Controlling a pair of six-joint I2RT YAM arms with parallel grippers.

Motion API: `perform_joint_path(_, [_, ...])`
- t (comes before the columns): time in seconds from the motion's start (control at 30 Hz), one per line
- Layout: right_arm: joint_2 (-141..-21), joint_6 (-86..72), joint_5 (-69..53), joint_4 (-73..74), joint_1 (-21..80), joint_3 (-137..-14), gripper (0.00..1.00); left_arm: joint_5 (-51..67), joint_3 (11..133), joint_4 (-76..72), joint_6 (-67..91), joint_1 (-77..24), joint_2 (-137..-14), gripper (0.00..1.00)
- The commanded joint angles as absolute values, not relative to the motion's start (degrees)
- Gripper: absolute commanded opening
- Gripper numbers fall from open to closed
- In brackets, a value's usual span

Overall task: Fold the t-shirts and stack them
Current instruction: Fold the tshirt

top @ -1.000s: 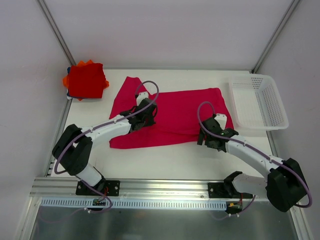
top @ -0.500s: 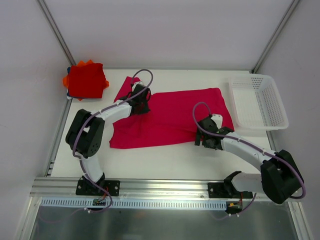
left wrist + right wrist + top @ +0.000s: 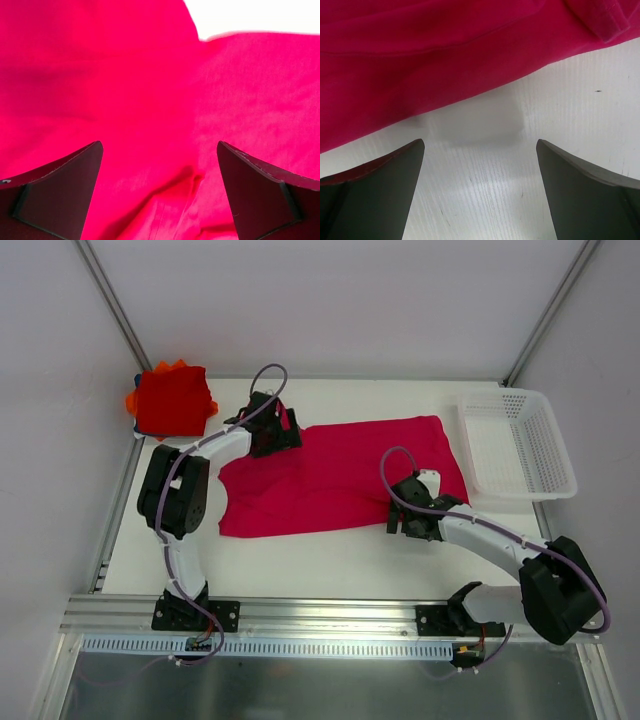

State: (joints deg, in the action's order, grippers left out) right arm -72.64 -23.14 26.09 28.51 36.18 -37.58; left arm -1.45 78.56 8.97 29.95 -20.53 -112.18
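Note:
A crimson-pink t-shirt (image 3: 345,475) lies spread flat across the middle of the table. My left gripper (image 3: 275,433) hovers over its far left corner, open. In the left wrist view the fingers (image 3: 60,185) stand wide apart above creased crimson cloth (image 3: 150,90), holding nothing. My right gripper (image 3: 408,512) is at the shirt's near right edge, open. Its fingers (image 3: 585,190) straddle bare white table just short of the hem (image 3: 445,55). A stack of folded t-shirts (image 3: 172,400), red on top with orange and blue edges, sits at the far left corner.
A white perforated basket (image 3: 518,445) stands at the far right of the table. Metal frame posts rise at the two back corners. The table's near edge (image 3: 330,580) runs in front of the shirt.
My left gripper moved towards the far left over the shirt and opened, letting go of the cloth. The sleeve at the far left still sticks out. My right gripper shifted slightly left.

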Motion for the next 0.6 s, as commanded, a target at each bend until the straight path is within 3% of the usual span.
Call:
perform_joint_path(0.0, [-72.9, -23.8, 26.4, 28.0, 36.9, -37.4, 0.99, 4.0, 73.7, 9.4, 30.3, -21.1, -103.0, 0.99])
perform_joint_path(0.23, [-72.7, -25.0, 27.2, 29.2, 38.2, -38.4, 1.0, -3.2, 54.8, 10.4, 33.7, -28.2, -87.6, 0.99])
perform_joint_path(0.57, [-69.2, -28.1, 29.9, 32.8, 41.0, -37.1, 0.99, -10.0, 42.3, 12.9, 40.6, -38.3, -74.9, 0.98])
